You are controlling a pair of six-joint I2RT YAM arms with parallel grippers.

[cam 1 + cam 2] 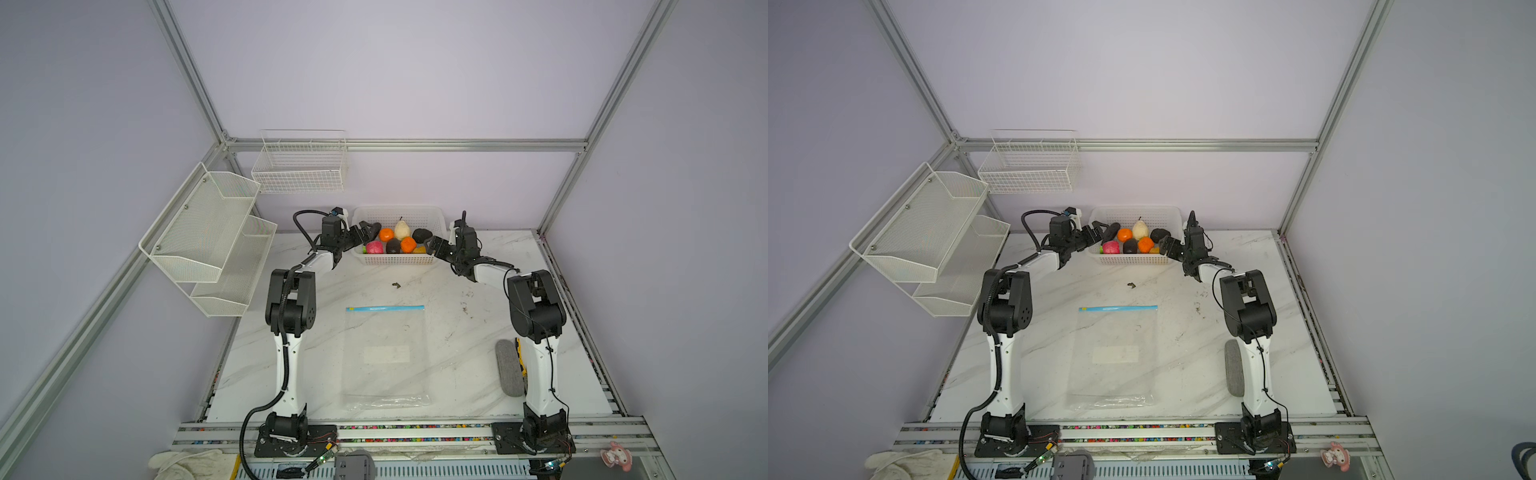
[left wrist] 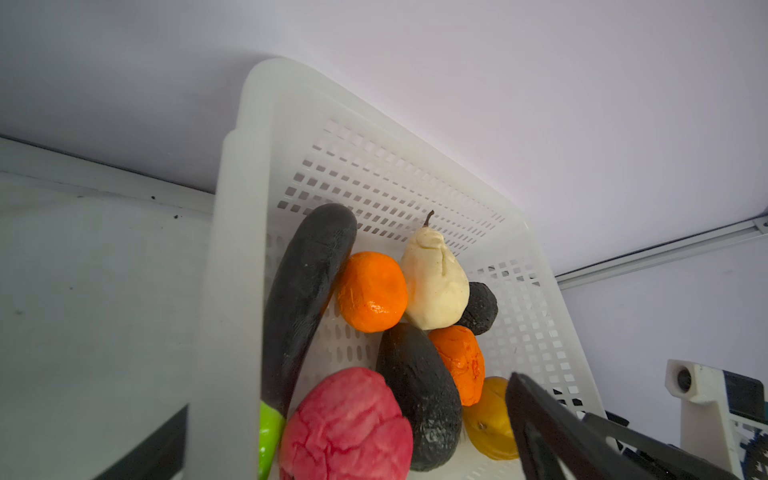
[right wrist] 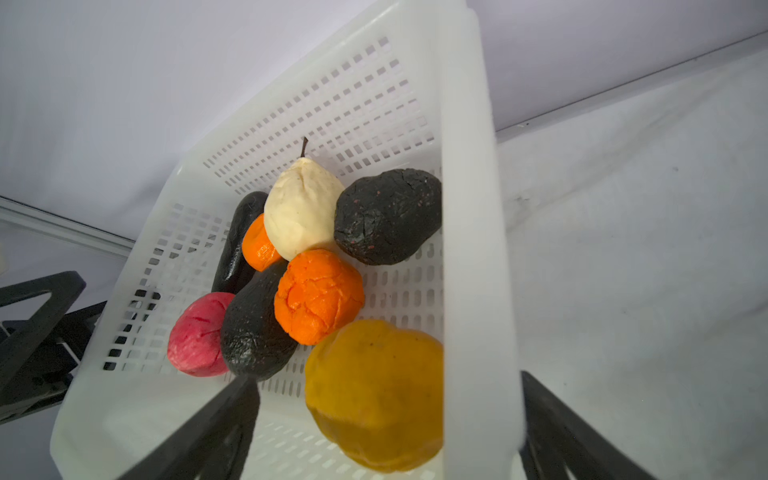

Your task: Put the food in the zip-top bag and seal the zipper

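The food (image 1: pixel 399 241), heaped in the basket (image 1: pixel 399 260) at the far end of the bench (image 1: pixel 457 374), well apart from the flat bag (image 1: pixel 386 332), appears light, firm and rounded, so grip each piece across its middle; the left fingers (image 2: pixel 552 432) and right fingers (image 3: pixel 208 436) stand apart, astride the basket's end walls.

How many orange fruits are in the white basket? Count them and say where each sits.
2. In a top view, one orange fruit lies left of the cream pear, beside the long black piece; the other lies in front of the pear. More could hide underneath.
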